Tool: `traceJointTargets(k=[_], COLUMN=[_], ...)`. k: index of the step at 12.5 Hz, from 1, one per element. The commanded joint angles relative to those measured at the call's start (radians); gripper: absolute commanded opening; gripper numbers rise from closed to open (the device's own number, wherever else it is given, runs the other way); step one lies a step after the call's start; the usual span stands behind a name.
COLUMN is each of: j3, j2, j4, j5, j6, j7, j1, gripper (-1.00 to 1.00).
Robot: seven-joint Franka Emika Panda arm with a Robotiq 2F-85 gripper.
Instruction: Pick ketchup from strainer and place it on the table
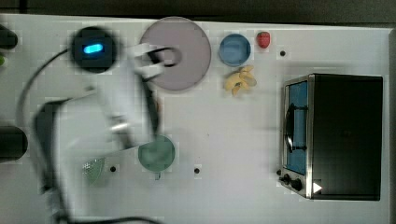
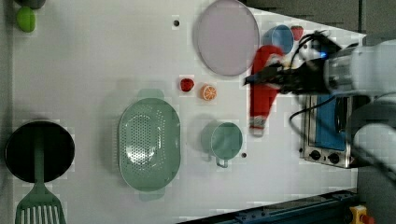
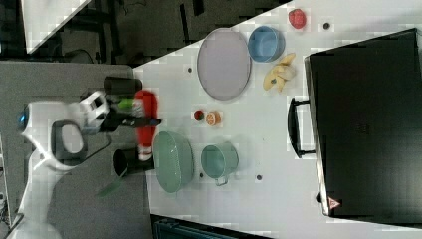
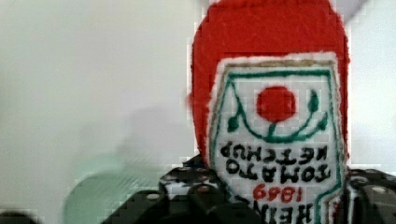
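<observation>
White tabletop (image 2: pixel 93 70), your view: pale green oval perforated strainer (image 2: pixel 149 144) empty; one teal cup (image 2: pixel 226 140) (also empty). Your gripper (image 2: pixel 261 77) clamps the red felt ketchup bottle (image 2: pixel 262 100), lifted clear of the strainer.

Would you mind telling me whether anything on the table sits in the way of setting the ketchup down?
The claw holds the ketchup up in the air, out of the empty strainer. In the left view the teal cup and an orange slice lie close by, but bare table stays open around them, so nothing visible blocks it.
</observation>
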Motion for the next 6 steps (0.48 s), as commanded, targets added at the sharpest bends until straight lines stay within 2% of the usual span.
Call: traceJointTargets(k=[1, 6], j3=[-0.106, -0.257], j2=[0.004, 0.021], j4=[0.011, -0.084], j5=[0.001, 0.001], j6=[-0.019, 0.032], j7=[-0.200, -0.243], j1=[-0.076, -0.097], gripper=[0.18, 0.18])
